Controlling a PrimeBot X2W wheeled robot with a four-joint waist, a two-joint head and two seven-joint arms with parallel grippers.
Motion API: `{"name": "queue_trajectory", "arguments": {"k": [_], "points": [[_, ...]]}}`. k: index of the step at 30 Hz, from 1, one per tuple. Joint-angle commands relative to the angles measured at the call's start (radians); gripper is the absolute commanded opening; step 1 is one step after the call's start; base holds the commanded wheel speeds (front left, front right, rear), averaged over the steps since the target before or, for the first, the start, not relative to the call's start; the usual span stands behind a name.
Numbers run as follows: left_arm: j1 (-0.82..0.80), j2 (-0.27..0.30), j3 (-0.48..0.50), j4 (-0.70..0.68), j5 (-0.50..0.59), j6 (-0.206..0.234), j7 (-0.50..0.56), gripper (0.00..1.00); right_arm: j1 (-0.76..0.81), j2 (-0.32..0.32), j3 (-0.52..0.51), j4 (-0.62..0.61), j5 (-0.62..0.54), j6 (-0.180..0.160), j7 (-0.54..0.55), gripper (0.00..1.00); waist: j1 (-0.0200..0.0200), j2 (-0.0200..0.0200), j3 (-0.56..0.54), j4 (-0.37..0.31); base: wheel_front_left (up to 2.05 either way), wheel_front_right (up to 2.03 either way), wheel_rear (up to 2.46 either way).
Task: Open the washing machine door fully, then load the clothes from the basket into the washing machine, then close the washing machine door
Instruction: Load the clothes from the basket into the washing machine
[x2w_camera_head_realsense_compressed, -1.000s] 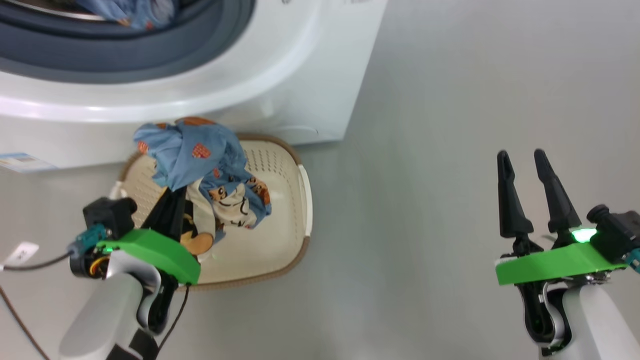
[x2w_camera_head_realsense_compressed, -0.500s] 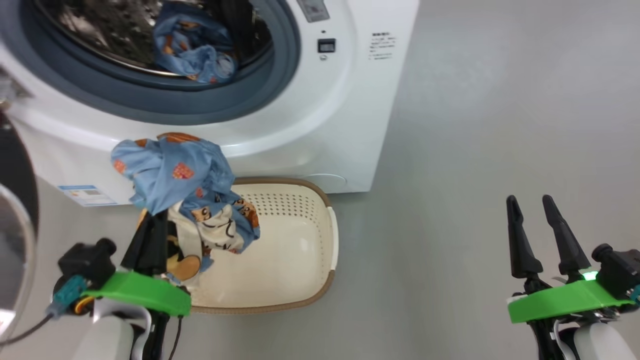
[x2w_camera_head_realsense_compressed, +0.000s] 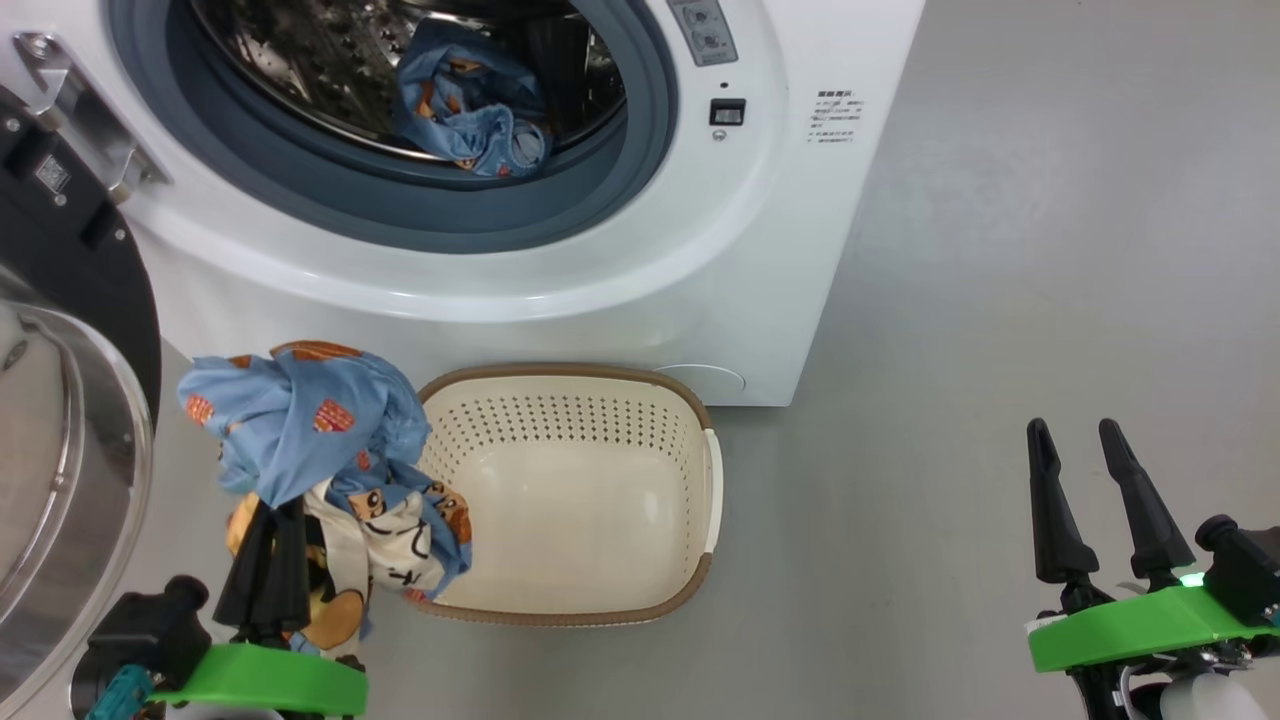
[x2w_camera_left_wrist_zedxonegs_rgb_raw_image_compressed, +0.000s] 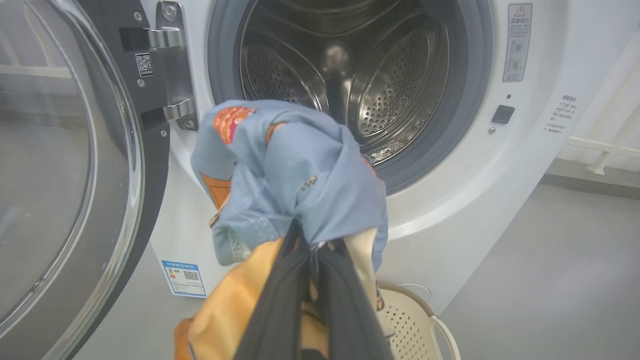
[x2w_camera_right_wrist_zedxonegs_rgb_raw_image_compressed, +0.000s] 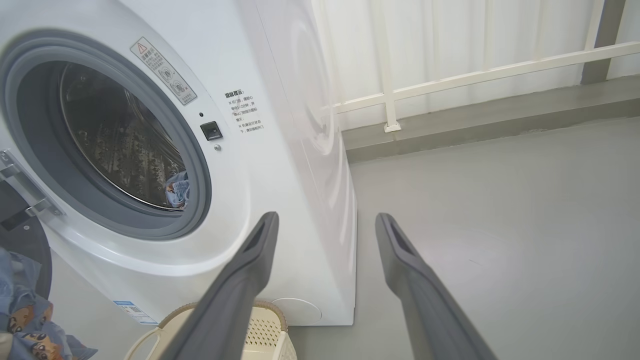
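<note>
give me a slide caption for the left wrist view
Left end effector holds bunched clothes in front of the open washing machine.

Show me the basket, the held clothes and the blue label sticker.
basket (x2w_camera_head_realsense_compressed: 580, 530), head view, its bare inner floor.
held clothes (x2w_camera_left_wrist_zedxonegs_rgb_raw_image_compressed: 300, 170), left wrist view, the light blue top fabric.
blue label sticker (x2w_camera_left_wrist_zedxonegs_rgb_raw_image_compressed: 185, 278), left wrist view, its middle.

Here's the big white front-loading washing machine (x2w_camera_head_realsense_compressed: 770, 230) at the back, its round glossy black door (x2w_camera_head_realsense_compressed: 100, 290) standing out to its left. Right in front of it, on the grey floor (x2w_camera_head_realsense_compressed: 950, 400), sits the small cream perforated plastic basket (x2w_camera_head_realsense_compressed: 570, 373). At the basket's left rim, partly over it, a bundle of light blue bear-print clothes (x2w_camera_head_realsense_compressed: 300, 420) hangs on the left gripper (x2w_camera_head_realsense_compressed: 272, 540). Another blue garment (x2w_camera_head_realsense_compressed: 465, 100) lies in the steel drum (x2w_camera_head_realsense_compressed: 300, 60). The right gripper (x2w_camera_head_realsense_compressed: 1072, 432) is well apart to the right, above the floor.
</note>
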Motion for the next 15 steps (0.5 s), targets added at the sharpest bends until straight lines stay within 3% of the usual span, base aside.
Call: {"name": "queue_trajectory", "arguments": {"k": [1, 15], "points": [[-0.002, 0.013, 0.041, -0.037, 0.008, -0.002, -0.011, 0.0, 0.006, -0.017, 0.014, -0.027, -0.001, 0.005, -0.005, 1.0, 0.0, -0.0001, 0.001, 0.005, 0.0, 0.0, 0.0], [-0.009, -0.009, 0.045, -0.056, 0.005, -0.002, -0.011, 0.0, -0.002, -0.018, 0.026, -0.031, 0.002, 0.005, -0.005, 1.0, 0.0, -0.0001, 0.026, -0.006, 0.0, 0.0, 0.0]]}}
